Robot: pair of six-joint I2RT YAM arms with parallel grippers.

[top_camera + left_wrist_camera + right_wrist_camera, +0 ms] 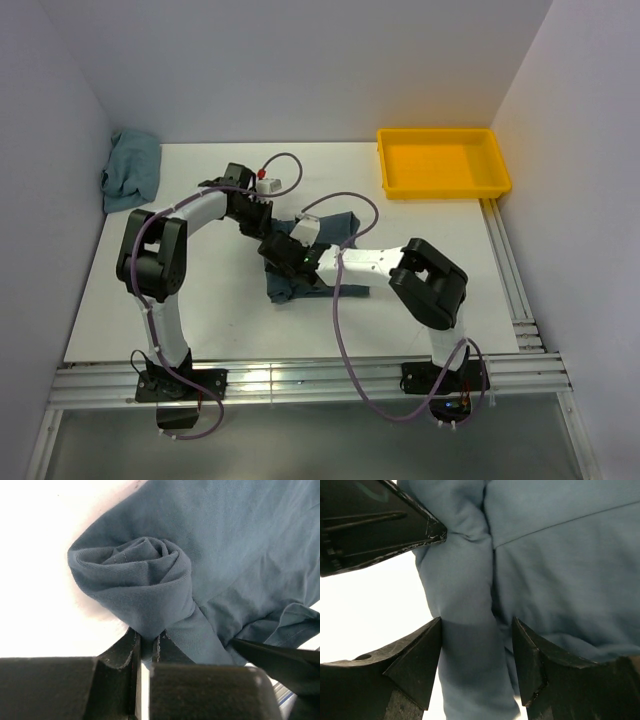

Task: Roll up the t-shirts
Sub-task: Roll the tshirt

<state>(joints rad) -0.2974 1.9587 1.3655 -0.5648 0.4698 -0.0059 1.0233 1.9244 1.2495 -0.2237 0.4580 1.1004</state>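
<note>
The t-shirt point(150, 580) lies in the middle of the table point(200, 300), one end wound into a roll whose tail my left gripper point(146, 652) pinches, probably to stop it unwinding, while my right gripper point(476, 630) stands spread astride it.

Top cam is looking down from the 6 o'clock edge toward 12, while both wrist cams are staring point-blank at the same rolled t-shirt point(145, 585).

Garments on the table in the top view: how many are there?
2. A dark slate-blue t-shirt lies mid-table, partly rolled; a lighter blue bundle sits crumpled at the far left corner against the wall. That bundle could hold more than one piece.
</note>
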